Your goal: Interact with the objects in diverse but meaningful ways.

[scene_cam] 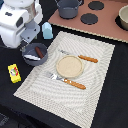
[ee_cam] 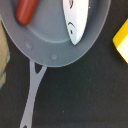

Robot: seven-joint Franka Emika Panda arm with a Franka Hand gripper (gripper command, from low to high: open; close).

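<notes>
The grey long-handled frying pan (scene_cam: 35, 53) sits at the exterior view's left, beside a striped placemat. In the wrist view the pan (ee_cam: 55, 42) holds the brown sausage (ee_cam: 26, 11) and the white-and-blue fish (ee_cam: 75, 20), and its handle (ee_cam: 32, 95) runs out over the black cloth. The yellow packet (scene_cam: 14, 73) lies on the cloth beside the pan, with only its edge (ee_cam: 121, 42) in the wrist view. A pale blue carton (scene_cam: 47, 31) stands behind the pan. My gripper (scene_cam: 27, 42) hangs just above the pan; its fingers are not clear in either view.
A round wooden plate (scene_cam: 68, 65) lies mid-placemat between an orange-handled fork (scene_cam: 64, 80) and knife (scene_cam: 80, 57). Behind it is a toy stove (scene_cam: 92, 20) with a grey pot (scene_cam: 67, 7), and another pot (scene_cam: 123, 17) stands at the exterior view's right edge.
</notes>
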